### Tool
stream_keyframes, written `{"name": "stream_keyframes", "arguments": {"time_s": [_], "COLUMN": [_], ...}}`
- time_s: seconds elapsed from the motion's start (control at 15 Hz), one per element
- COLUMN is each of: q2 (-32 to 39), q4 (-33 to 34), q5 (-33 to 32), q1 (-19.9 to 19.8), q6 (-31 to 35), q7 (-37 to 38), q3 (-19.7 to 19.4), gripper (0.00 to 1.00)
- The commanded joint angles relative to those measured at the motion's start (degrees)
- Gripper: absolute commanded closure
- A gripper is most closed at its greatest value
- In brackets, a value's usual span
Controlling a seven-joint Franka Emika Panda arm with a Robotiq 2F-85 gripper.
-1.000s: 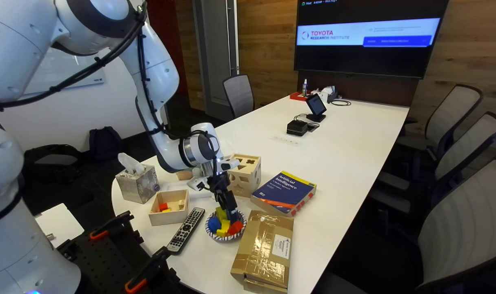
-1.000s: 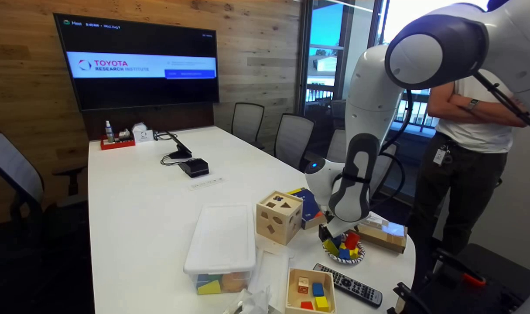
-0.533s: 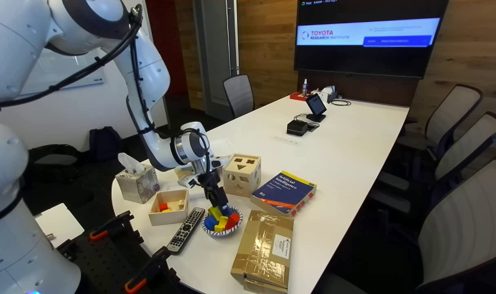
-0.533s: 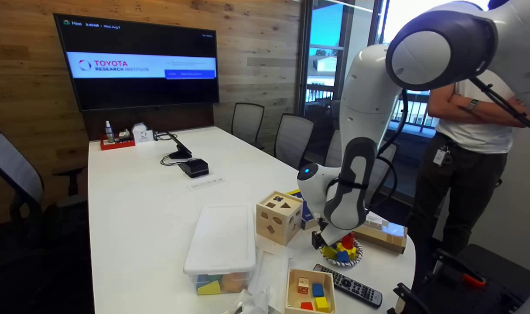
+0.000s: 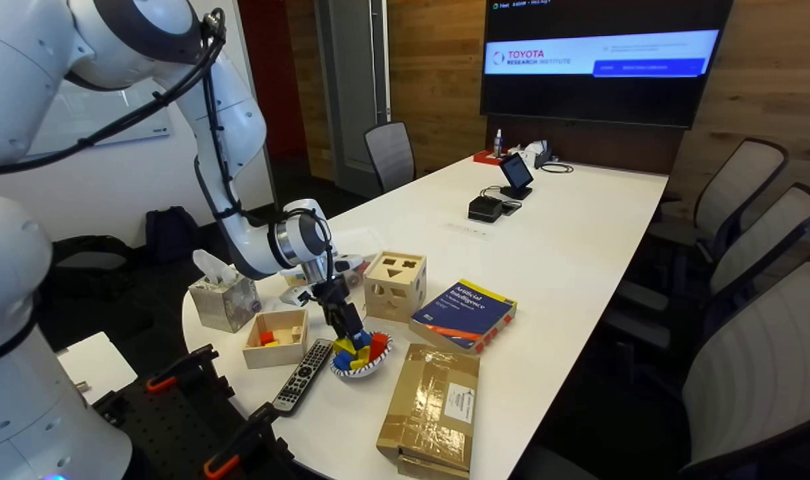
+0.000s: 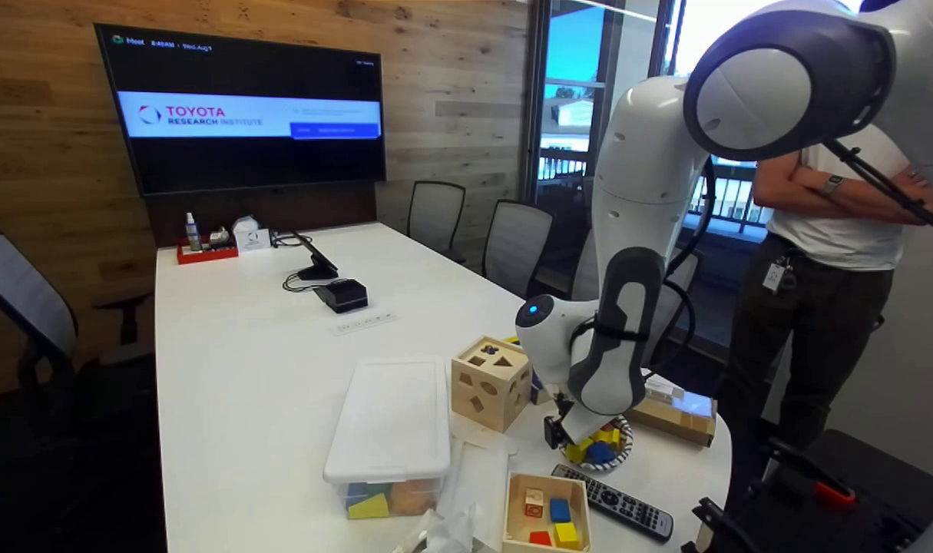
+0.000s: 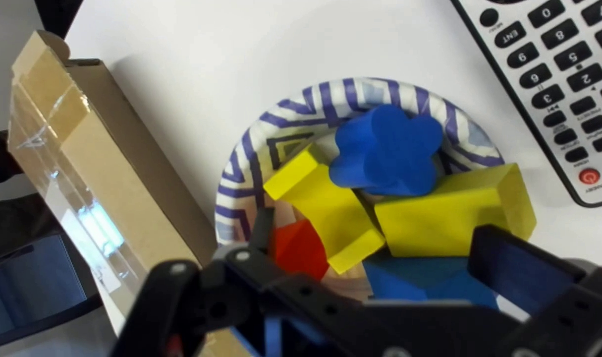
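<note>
A round bowl with a blue-and-white patterned rim holds several toy blocks. Among them, in the wrist view, are a blue flower-shaped block, a notched yellow block, a larger yellow block, a red block and a blue block. My gripper points down into this bowl, jaws wide apart, gripping nothing. One finger stands beside the red block; the other overlaps the larger yellow block's end, contact unclear. In an exterior view the bowl looks tilted beneath my gripper.
A remote and an open wooden box lie beside the bowl. Around it are a cardboard box, a book, a wooden shape-sorter cube and a tissue box. A lidded plastic bin stands farther off.
The arm has moved toward the wooden box and remote side, and the bowl has slid along with it and tipped. The red block now stands higher at the rim. The jaws stay wide.
</note>
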Motion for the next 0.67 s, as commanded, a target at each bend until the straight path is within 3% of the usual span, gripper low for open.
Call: {"name": "stream_keyframes", "arguments": {"time_s": [0.0,0.6], "q2": [0.07,-0.44], "q4": [0.07,0.2], "q5": [0.46,0.58], "q1": [0.19,-1.73], "q6": [-0.04,-0.06], "q7": [-0.35,-1.0], "q3": [-0.14,-0.4], "gripper": [0.0,0.0]}}
